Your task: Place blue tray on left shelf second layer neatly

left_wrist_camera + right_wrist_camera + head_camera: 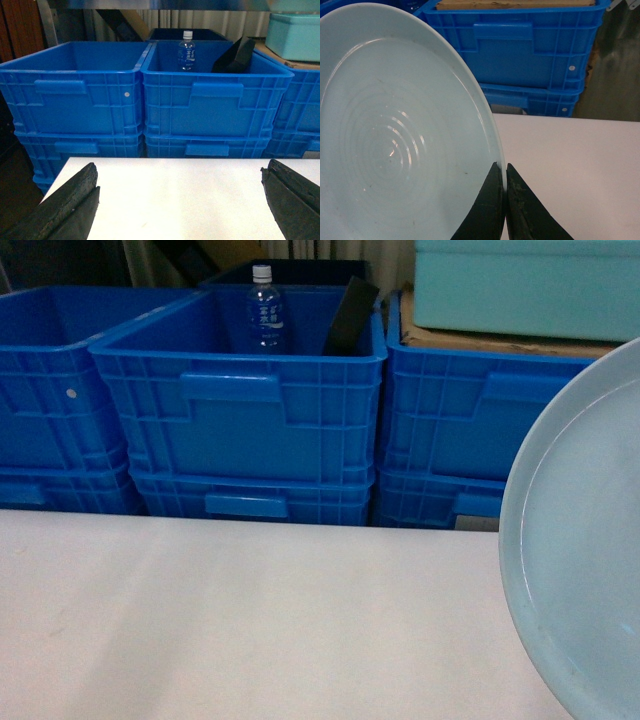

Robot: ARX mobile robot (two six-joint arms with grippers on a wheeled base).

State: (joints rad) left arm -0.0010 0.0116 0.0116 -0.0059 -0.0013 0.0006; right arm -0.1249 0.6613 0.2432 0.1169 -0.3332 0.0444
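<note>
Right gripper (pixel 505 172) pinches blue tray (pixel 395 145) rim — tray upright

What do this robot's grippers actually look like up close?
Only the fingers show. The left gripper has two black, wedge-shaped fingers with a rough, worn surface. The right gripper has the same dark, tapered fingers, narrowing to points. No cables, markings or arm links are in view.

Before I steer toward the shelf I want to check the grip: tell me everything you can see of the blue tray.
The blue tray is a pale light-blue round dish, plastic-looking and glossy, with a raised rim and faint concentric rings. It stands tilted up on edge above the white table, at the right of the head view. The right gripper pinches its rim; nothing else visibly touches it.
</note>
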